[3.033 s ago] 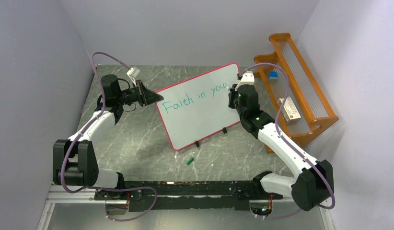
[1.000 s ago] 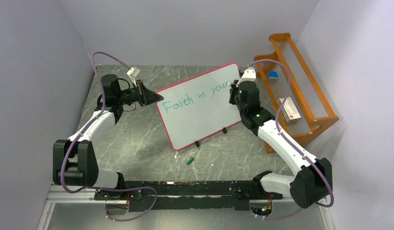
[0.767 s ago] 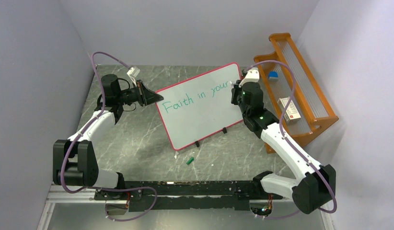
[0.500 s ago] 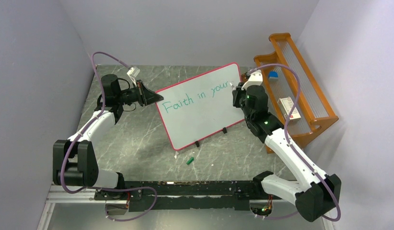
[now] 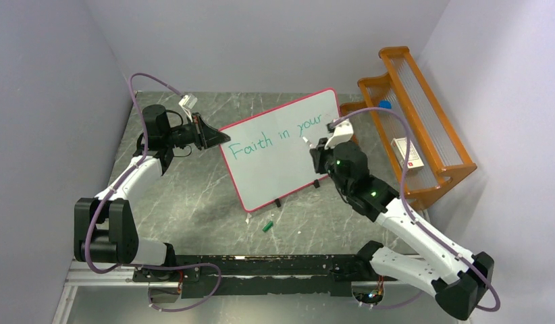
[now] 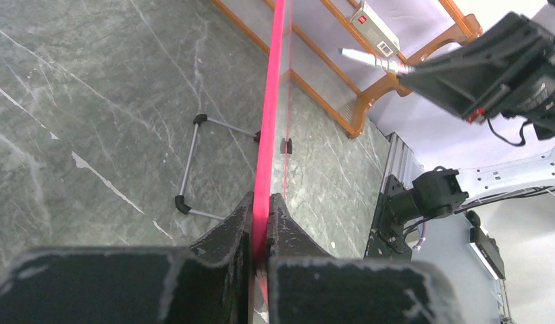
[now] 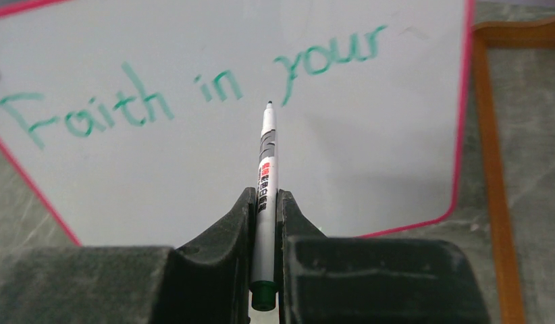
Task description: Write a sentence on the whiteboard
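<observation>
One whiteboard (image 5: 281, 177) is stood tilted on its small feet at the middle of the table, unmoved over the last seconds, with its lower half left bare. The right arm has been drawn away from the board's upper right corner and swung down toward that bare area. The left gripper (image 6: 261, 210) is kept clamped shut on the board's pink left edge, so the board is steadied. The right gripper (image 7: 265, 202) is closed on the marker (image 7: 267, 158). The sentence (image 5: 278, 137) has been lengthened by a final "r", so that "Faith in your" is now read along the top line. The marker's tip is seen lifted off the face. The first line is judged finished, and a second line is likely to be begun lower down.
</observation>
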Controlling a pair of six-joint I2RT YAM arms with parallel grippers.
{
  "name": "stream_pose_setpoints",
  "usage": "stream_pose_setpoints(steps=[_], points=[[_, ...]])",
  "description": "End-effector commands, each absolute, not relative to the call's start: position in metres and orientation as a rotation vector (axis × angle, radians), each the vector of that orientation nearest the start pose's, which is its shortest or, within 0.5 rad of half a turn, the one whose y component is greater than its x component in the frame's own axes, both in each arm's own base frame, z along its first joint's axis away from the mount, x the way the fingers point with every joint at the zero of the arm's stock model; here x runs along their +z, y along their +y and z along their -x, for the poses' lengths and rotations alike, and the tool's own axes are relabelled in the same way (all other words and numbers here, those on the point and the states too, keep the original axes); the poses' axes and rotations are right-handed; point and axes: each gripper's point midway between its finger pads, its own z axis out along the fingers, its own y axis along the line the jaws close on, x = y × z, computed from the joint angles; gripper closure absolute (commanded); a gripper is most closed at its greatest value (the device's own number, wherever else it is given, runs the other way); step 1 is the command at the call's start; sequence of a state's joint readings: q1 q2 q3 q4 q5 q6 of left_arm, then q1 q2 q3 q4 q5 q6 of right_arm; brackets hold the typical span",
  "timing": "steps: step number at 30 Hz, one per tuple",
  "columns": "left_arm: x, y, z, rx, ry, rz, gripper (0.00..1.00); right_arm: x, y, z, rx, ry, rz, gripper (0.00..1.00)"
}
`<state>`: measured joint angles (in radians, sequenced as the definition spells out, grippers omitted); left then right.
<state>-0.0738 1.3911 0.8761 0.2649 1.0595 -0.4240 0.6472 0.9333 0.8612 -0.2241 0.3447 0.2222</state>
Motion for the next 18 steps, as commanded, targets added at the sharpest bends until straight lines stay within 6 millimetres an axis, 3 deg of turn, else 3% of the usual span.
stream_pose_setpoints(steps=[1,13,18], points=[[0.204,-0.188,-0.333,-1.255,1.909,-0.441,0.95,0.243,0.175,-0.274,0.265,1.878,0.189,1.0],[0.204,-0.187,-0.334,-1.241,1.911,-0.438,0.95,0.224,0.22,-0.233,0.29,1.87,0.304,1.0],[0.205,-0.187,-0.334,-1.24,1.91,-0.438,0.95,0.216,0.249,-0.217,0.3,1.864,0.358,1.0]])
